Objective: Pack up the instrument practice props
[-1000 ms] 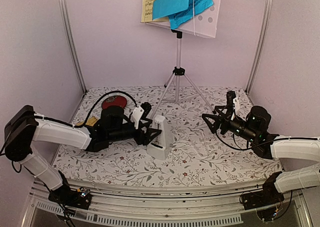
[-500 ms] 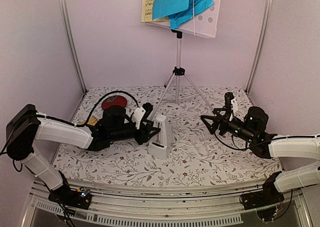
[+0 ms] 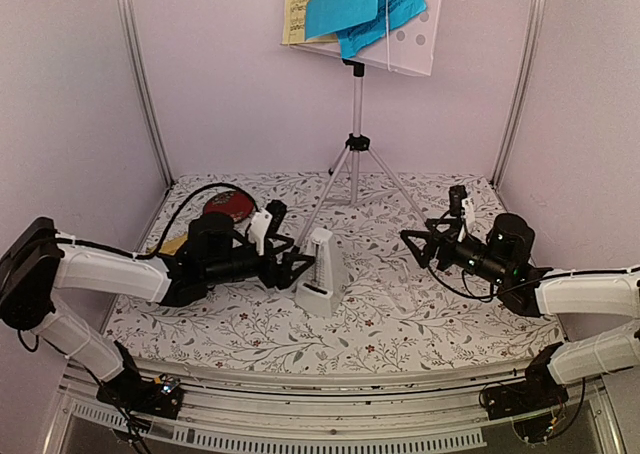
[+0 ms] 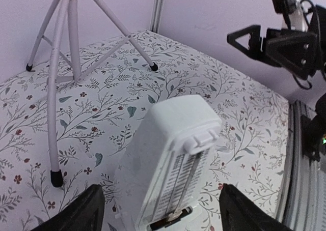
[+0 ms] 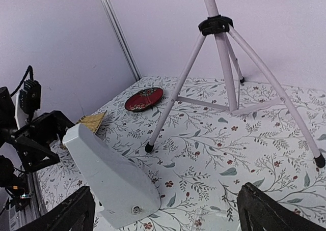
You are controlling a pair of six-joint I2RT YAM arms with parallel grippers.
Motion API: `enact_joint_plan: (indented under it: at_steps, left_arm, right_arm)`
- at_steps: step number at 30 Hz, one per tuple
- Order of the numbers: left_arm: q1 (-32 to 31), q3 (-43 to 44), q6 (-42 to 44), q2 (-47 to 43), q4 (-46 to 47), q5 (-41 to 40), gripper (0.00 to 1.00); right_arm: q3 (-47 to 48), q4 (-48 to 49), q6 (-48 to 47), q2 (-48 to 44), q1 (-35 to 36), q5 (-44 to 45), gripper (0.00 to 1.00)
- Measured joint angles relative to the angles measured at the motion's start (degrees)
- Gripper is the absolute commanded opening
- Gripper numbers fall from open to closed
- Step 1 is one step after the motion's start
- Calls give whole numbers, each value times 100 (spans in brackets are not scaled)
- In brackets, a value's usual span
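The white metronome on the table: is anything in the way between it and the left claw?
Nothing visible does. The left gripper is open right beside the metronome, which sits straight ahead between its fingers in the wrist view. The music stand's nearest tripod leg stands off to one side, not between them.

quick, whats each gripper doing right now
left gripper: open, right at the white metronome, not gripping it
right gripper: open, holding nothing

The metronome (image 3: 320,274) looks smooth matt white plastic, the tripod legs (image 5: 177,88) satiny metal, the dish (image 5: 144,98) glossy red.
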Motion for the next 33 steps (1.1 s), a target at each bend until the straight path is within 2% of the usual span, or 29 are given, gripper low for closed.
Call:
enact_joint_plan:
  at_steps: [3,7,15,23,33]
  left_arm:
    - [192,-389,-555,-273,354,144,80]
    - [369,-824,-1364,-225,688,479,67]
    - [398,-752,-1906,494,651,1023,59]
    - [402,-376,-1875,837,422,1123,54]
    - [385,-205,-1849,1069,66,988,53]
  right_arm:
    - [52,-46,341,302,-2,-120,84]
    - [330,-229,844,966,9,-396,69]
    - [876,-431,1703,2179,623,-664,41]
    - [1484,-496,2048,3182,754,-938,35]
    - [1941,-518,2120,3685,822,-1080,34]
